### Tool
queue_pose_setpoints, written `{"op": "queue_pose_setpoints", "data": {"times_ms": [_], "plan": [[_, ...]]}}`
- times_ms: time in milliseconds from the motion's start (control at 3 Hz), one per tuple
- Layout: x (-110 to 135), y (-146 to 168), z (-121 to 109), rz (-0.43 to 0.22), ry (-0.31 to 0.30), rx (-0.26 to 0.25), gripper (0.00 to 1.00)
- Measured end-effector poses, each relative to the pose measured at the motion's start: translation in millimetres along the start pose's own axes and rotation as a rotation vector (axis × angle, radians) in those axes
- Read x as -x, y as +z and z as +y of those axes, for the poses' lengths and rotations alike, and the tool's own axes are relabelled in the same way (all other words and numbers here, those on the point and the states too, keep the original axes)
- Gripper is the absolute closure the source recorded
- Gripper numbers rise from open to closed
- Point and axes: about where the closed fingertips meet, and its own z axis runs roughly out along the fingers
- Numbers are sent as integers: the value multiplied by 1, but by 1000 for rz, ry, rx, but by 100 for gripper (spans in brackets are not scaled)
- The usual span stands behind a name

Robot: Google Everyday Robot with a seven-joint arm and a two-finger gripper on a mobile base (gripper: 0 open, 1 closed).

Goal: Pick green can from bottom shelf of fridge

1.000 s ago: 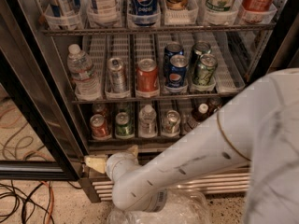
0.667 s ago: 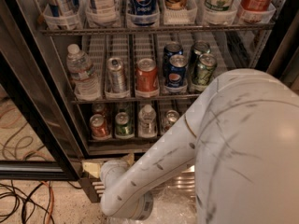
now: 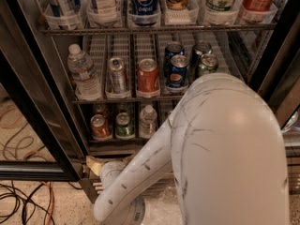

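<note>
Green can point(image 3: 124, 125) seated on bottom shelf point(image 3: 117, 141) of fridge point(image 3: 57, 86), between red can point(image 3: 100, 127) and small bottle point(image 3: 147, 121); gripper point(image 3: 97, 164) held low beside the base, open.

The robot's white arm point(image 3: 225, 149) is blocking the right part of the bottom shelf point(image 3: 119, 140). The gripper point(image 3: 97, 164), low at the foot of the fridge point(image 3: 63, 102), is showing only a tan tip. The top edge is cutting off the upper bottles point(image 3: 103, 3).

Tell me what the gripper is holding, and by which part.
Nothing: the gripper is open. The green can stands on the bottom shelf.
</note>
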Motion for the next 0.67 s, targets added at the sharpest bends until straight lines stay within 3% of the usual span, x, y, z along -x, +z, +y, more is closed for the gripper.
{"op": "queue_pose_setpoints", "data": {"times_ms": [667], "plan": [[1,14,-6,-5,30,-20,0]]}}
